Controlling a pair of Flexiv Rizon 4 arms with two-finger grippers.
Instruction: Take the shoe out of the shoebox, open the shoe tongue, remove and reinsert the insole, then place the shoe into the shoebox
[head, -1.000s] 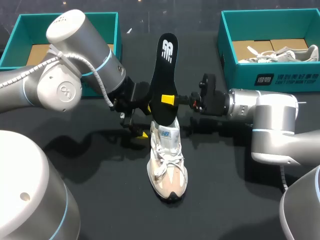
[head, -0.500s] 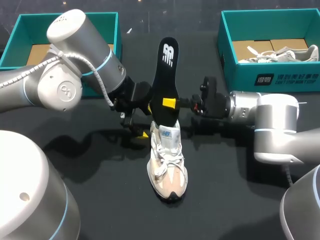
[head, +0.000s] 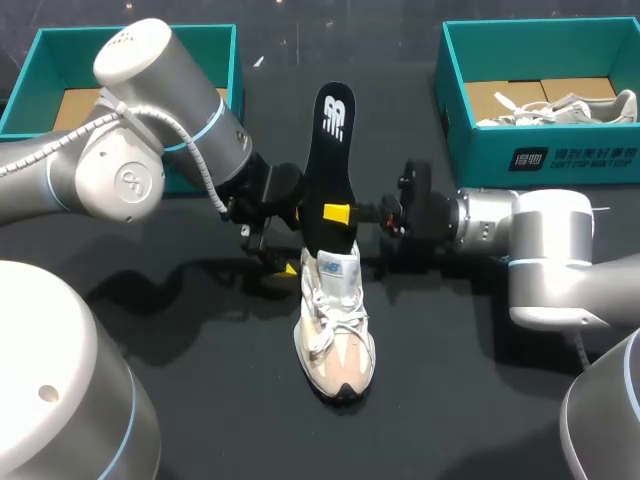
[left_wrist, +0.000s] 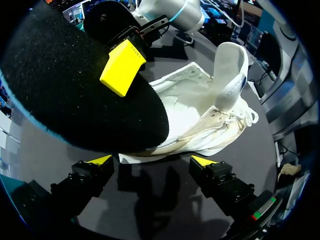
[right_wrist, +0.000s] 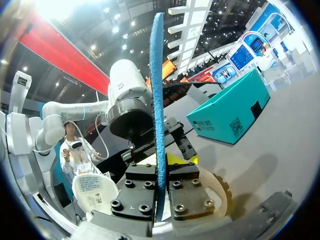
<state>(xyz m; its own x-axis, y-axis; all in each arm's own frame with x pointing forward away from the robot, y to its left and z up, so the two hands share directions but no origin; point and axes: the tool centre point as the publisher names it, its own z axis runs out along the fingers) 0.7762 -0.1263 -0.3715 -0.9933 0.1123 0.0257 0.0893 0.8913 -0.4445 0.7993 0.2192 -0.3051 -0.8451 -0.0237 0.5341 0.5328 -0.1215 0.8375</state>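
The black foam insole (head: 330, 150) stands upright over the heel of the white-and-beige lace-up sneaker (head: 336, 320), which rests on the black worktop (head: 450, 400). The right arm (head: 540, 235) has its jaws clamped on the insole. The left arm (head: 150, 130) has its jaws apart beside the sneaker's heel.

The insole (left_wrist: 75, 90) standing in the shoe (head: 336, 330) has a coarse, fuzzy black cloth face and a blue foam edge. The shoe is white mesh cloth with smooth pale panels and a beige suede-like toe. Beneath it, the surface (head: 450, 400) is matt black. Beyond the shoe, the left shoebox (head: 150, 55) and the right shoebox (head: 480, 155) are matt teal card. The right tool (head: 338, 212) has smooth yellow plastic tips.
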